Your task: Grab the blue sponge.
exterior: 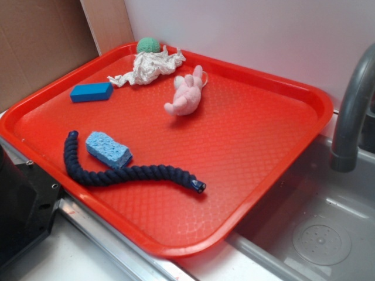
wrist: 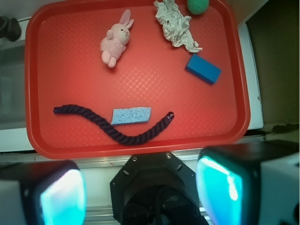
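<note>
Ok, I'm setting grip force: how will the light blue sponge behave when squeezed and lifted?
The blue sponge looks porous, so it is probably light and will compress. Its rough surface should resist slipping. It lies flat against the navy rope, which may get nudged.

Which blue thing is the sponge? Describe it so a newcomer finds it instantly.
Start at the red tray beside the sink. On its near side, the navy rope lies in a long curve, and the blue sponge sits in that curve. It is pale sky-blue and porous, unlike the darker, smooth blue block farther back.
</note>
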`<state>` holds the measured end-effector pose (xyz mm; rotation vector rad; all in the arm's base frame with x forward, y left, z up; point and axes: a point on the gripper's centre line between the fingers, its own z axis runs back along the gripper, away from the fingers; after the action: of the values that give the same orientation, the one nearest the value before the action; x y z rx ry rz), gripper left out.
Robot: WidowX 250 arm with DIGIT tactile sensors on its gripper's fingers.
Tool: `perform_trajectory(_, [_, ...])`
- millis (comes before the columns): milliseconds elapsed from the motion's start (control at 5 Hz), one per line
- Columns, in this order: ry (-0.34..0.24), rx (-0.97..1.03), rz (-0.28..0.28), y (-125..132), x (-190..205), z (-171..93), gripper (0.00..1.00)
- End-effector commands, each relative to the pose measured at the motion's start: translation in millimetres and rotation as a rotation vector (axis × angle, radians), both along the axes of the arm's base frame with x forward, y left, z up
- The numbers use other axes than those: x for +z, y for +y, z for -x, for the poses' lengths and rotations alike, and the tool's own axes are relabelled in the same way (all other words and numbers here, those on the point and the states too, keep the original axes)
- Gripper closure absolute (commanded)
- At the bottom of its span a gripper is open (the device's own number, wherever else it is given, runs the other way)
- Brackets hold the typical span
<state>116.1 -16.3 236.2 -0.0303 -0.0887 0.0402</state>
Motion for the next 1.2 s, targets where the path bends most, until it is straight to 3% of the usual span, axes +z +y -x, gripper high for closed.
perform_trajectory(0, [0.0, 0.0, 0.0, 0.0, 0.0, 0.0, 0.0])
perform_trajectory(400, [-0.027, -0.5, -0.038, -19.4, -64.1, -16.2, 0.0])
perform_trajectory(600, [-0.005, -0.75, -0.026, -21.8, -87.7, -23.5, 0.0])
perform_trajectory(800, [-0.054, -0.909, -0.038, -17.7, -112.2, -32.9, 0.0])
perform_trajectory(1000, [-0.016, -0.949, -0.057, -11.0, -143.0, -39.3, 0.0])
